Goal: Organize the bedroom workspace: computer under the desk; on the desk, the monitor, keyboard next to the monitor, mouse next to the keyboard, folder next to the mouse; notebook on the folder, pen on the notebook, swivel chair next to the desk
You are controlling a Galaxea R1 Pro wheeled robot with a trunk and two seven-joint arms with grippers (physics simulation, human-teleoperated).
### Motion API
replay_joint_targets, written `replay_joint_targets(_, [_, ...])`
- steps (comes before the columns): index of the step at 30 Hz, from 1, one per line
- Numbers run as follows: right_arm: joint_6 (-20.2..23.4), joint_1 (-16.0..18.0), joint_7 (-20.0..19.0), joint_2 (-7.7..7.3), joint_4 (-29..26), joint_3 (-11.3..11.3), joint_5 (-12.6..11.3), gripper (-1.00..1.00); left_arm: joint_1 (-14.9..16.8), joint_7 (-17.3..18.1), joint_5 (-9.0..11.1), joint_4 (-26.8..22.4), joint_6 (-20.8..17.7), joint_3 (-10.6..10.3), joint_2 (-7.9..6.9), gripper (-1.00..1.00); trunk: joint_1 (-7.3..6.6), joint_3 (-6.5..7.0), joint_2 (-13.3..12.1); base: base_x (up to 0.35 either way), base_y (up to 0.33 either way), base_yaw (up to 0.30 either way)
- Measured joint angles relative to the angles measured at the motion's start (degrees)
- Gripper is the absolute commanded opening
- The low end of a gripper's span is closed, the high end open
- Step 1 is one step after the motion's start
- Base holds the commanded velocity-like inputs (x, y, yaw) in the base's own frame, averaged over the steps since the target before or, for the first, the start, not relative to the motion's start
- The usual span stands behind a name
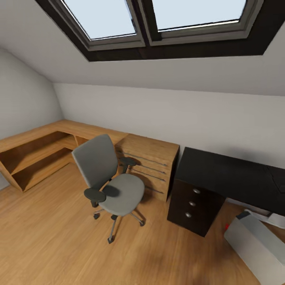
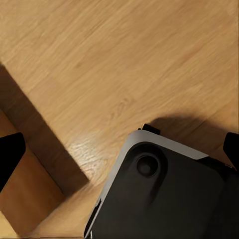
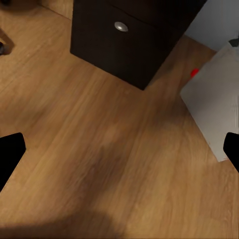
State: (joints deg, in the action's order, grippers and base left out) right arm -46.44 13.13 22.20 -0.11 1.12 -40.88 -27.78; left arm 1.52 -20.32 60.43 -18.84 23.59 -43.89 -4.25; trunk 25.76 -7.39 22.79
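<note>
A: Swivel chair (image 1: pixel 109 184) — where does it sit?
B: On the wood floor (image 1: pixel 51 237), left of centre, its seat bare, just in front of the wooden drawer unit (image 1: pixel 152 164). The black counter (image 1: pixel 233 178) stands to the right, with a grey computer case (image 1: pixel 257 243) on the floor near its drawers (image 3: pixel 122 37).
A: And the hands?
B: Left hand (image 2: pixel 119 149) and right hand (image 3: pixel 119 149) both hang over the floor, fingertips spread wide apart, nothing between them.
</note>
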Motion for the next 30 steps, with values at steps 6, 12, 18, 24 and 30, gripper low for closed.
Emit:
replay_joint_targets(6, [-0.01,0.00,0.03,0.00,0.00,0.07,0.00,1.00,0.00,0.01,0.00,0.05,-0.01,0.00,0.00,1.00,-0.01,-0.15,0.00,-0.024,0.032,0.279])
replay_joint_targets(12, [-0.01,0.00,0.02,0.00,0.00,0.07,0.00,1.00,0.00,0.01,0.00,0.06,-0.01,0.00,0.00,1.00,-0.01,-0.32,0.00,-0.003,0.004,0.278])
replay_joint_targets(18, [-0.01,0.00,0.04,0.00,0.00,0.07,0.01,1.00,0.00,0.01,0.00,0.06,-0.01,0.00,0.00,1.00,-0.01,-0.52,0.00,-0.001,-0.013,0.277])
replay_joint_targets(24, [-0.01,0.01,0.05,0.01,0.02,0.03,0.02,1.00,0.00,0.04,0.01,0.06,-0.05,0.00,0.00,1.00,-0.01,-0.72,0.01,0.000,-0.275,0.277])
replay_joint_targets(30, [-0.04,0.01,0.03,0.01,0.03,-0.01,0.02,1.00,0.00,0.04,0.01,0.06,-0.05,-0.01,0.00,1.00,-0.01,-0.92,0.01,0.000,-0.331,0.277])
